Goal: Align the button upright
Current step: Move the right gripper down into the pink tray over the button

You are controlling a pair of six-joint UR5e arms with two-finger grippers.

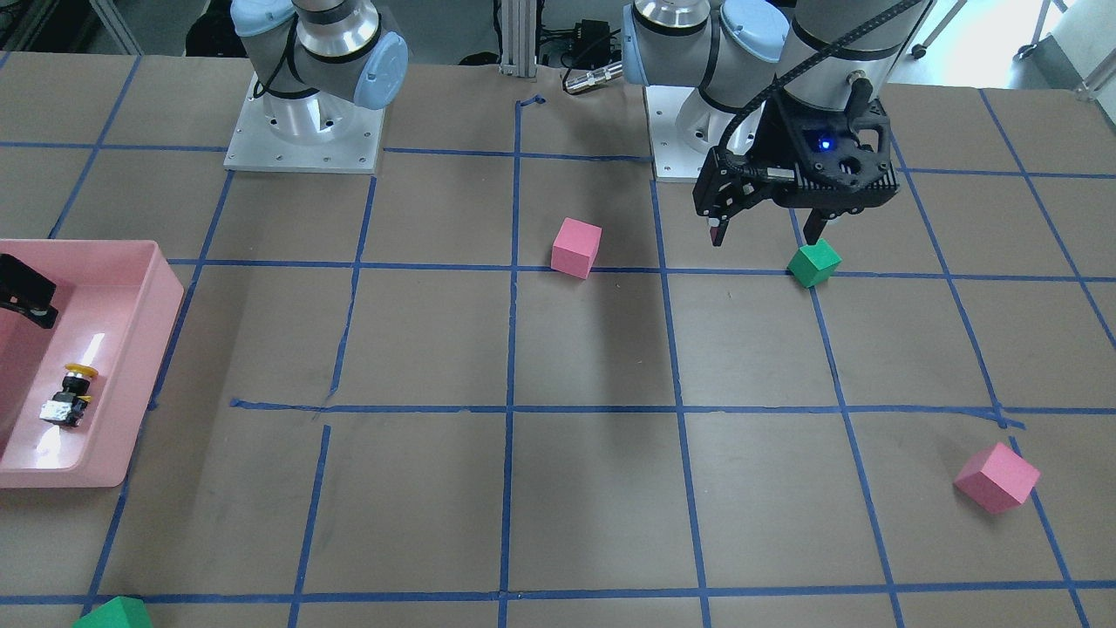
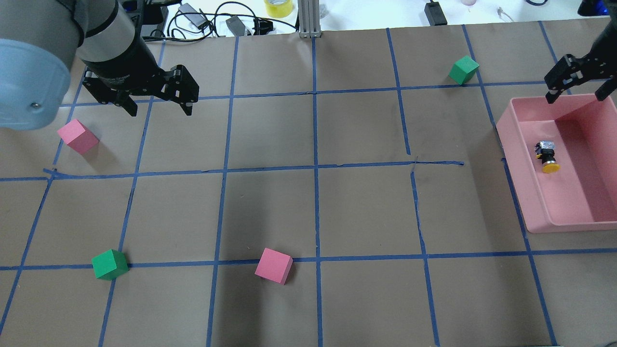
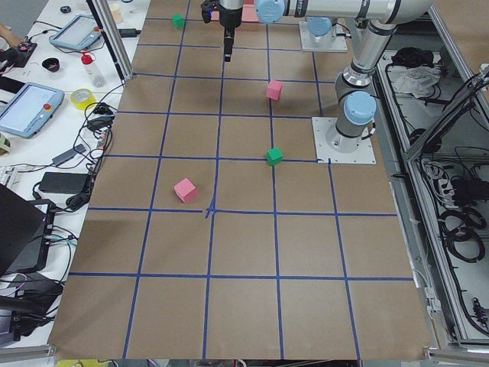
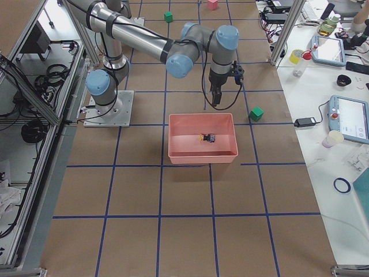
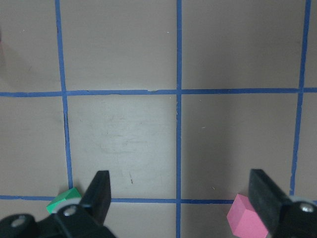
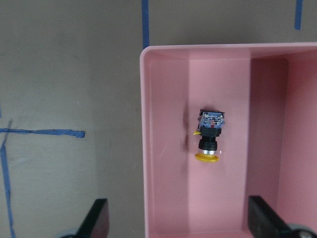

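The button [image 2: 547, 156] lies on its side in the pink bin [image 2: 525, 193], its yellow cap toward the robot. It also shows in the front view [image 1: 70, 392] and the right wrist view [image 6: 210, 136]. My right gripper [image 2: 576, 98] is open and empty. It hovers above the bin's far end, apart from the button. In the right wrist view both fingers [image 6: 96, 220] frame the bin [image 6: 143, 148], with the button ahead of them. My left gripper [image 2: 159, 111] is open and empty above the table, far from the bin.
Pink cubes [image 2: 77, 136] [image 2: 274, 265] and green cubes [image 2: 110, 264] [image 2: 463, 70] lie scattered on the brown taped table. One green cube [image 1: 813, 263] sits below and to one side of my left gripper [image 1: 766, 237]. Cables lie past the table's far edge.
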